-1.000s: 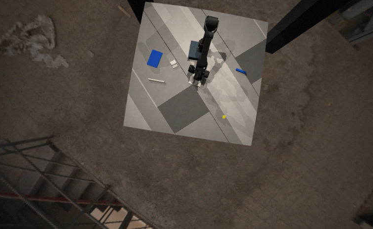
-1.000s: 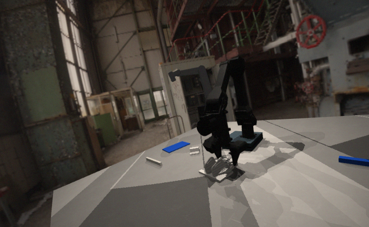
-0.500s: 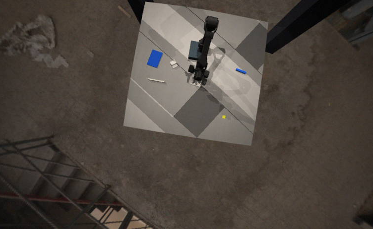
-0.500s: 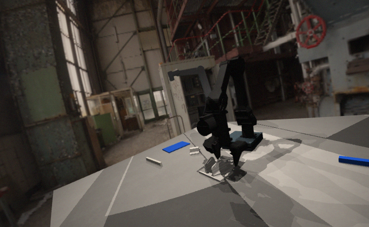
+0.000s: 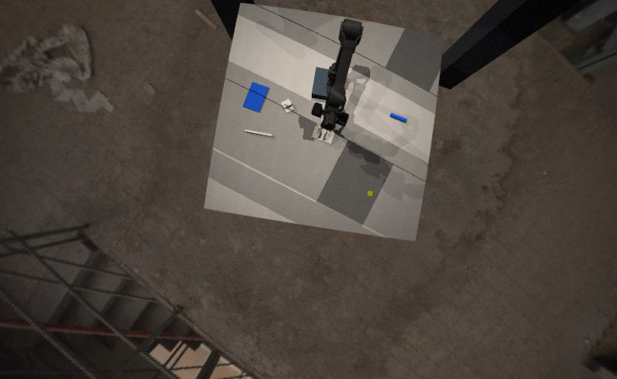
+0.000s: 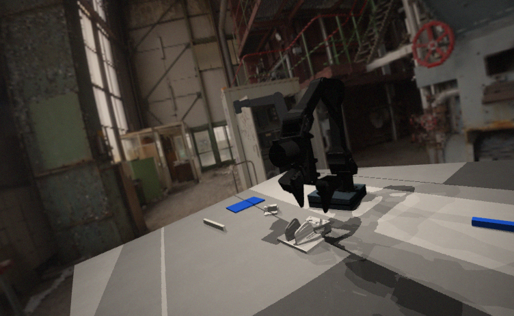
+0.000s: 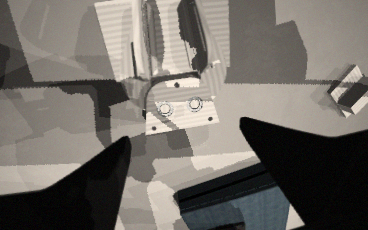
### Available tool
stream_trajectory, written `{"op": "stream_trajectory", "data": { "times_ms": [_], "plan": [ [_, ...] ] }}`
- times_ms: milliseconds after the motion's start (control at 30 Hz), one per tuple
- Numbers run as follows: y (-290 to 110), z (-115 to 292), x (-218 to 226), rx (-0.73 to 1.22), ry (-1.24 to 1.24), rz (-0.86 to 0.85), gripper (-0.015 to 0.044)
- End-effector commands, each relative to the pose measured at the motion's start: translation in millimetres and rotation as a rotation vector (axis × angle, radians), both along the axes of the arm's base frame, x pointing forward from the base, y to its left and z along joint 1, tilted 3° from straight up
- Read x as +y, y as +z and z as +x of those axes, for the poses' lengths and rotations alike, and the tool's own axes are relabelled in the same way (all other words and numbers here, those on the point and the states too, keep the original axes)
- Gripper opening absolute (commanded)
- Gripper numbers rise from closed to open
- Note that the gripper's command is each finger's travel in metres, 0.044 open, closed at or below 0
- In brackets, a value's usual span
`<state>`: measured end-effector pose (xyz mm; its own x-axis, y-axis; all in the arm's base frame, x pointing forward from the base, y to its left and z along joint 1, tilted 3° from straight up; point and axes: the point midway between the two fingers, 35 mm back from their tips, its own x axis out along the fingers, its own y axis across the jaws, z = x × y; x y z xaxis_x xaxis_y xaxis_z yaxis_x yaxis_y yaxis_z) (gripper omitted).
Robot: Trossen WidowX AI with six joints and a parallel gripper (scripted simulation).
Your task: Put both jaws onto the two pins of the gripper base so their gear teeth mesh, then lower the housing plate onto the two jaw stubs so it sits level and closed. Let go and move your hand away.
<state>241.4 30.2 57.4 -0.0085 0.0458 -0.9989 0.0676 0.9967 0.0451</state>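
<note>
The white gripper base (image 6: 304, 248) (image 7: 109, 37) lies on the table below my hand. Two pale jaws stand on it side by side, one jaw (image 6: 291, 230) (image 7: 139, 35) and the other jaw (image 6: 307, 234) (image 7: 194, 37). The small white housing plate (image 7: 182, 120) (image 6: 318, 222) is at their rear end, with two round rings showing side by side in the wrist view. Whether it sits fully level, and whether the teeth mesh, I cannot tell. My gripper (image 5: 330, 121) (image 6: 313, 208) (image 7: 186, 131) is wide open and empty, raised above and behind the plate, touching nothing.
A small white block (image 5: 287, 106) (image 6: 271, 209) (image 7: 354, 92), a blue plate (image 5: 256, 97) (image 6: 245, 204) and a white bar (image 5: 258, 133) (image 6: 214, 224) lie to one side. A blue bar (image 5: 398, 117) (image 6: 501, 225) and a yellow square (image 5: 370, 193) lie on the other side.
</note>
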Motion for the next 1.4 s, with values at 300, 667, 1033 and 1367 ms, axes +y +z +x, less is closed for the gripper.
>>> {"op": "stream_trajectory", "data": {
  "times_ms": [300,667,1033,1367],
  "plan": [
    [67,-36,-10,0.000,0.003,0.004,0.0440],
    [69,-37,-10,0.001,0.003,0.004,0.0440],
    [69,-37,-10,0.001,0.003,0.004,0.0440],
    [69,-37,-10,0.001,0.003,0.004,0.0440]
  ]
}}
